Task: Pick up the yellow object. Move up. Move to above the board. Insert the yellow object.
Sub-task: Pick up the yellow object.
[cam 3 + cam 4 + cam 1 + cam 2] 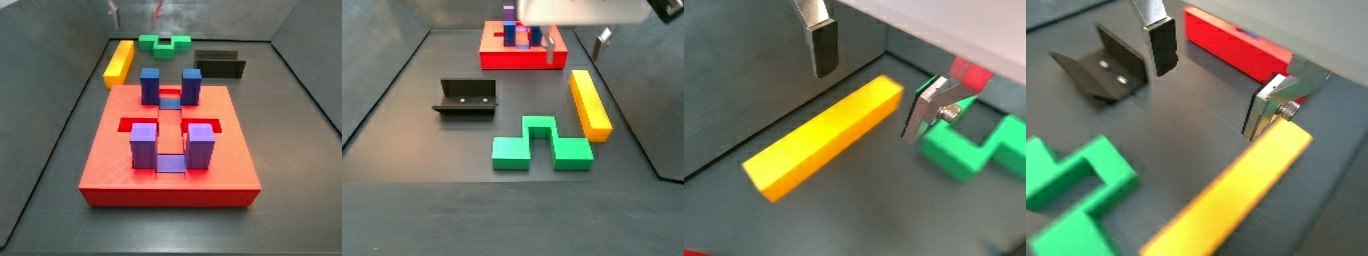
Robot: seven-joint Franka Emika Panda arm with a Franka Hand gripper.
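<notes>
The board (167,160) is easily the biggest thing here: a flat red slab lying on the dark floor (422,190), with recessed slots and two pairs of upright blue and purple posts (170,86) seen on top of it in a side view. In a wrist view only one red edge of it (1233,45) is caught.

Next in size, the yellow object (589,103) is found lying flat on the floor, near the board's corner but not touching it, with the green notched block (540,145) just beside its nearer end. In a side view the bar (119,62) is seen along the left wall, the green block (168,43) beyond it.

The fixture (466,97) is parked on the floor well apart from the bar, also shown in a wrist view (1104,65).

The gripper (871,80) is held above the bar's far end, jaws spread wide, with nothing gripped between them. One finger (823,45) is placed off one side of the bar (824,135), the other off its end near the green block (978,150). No contact with the bar can be made out.
</notes>
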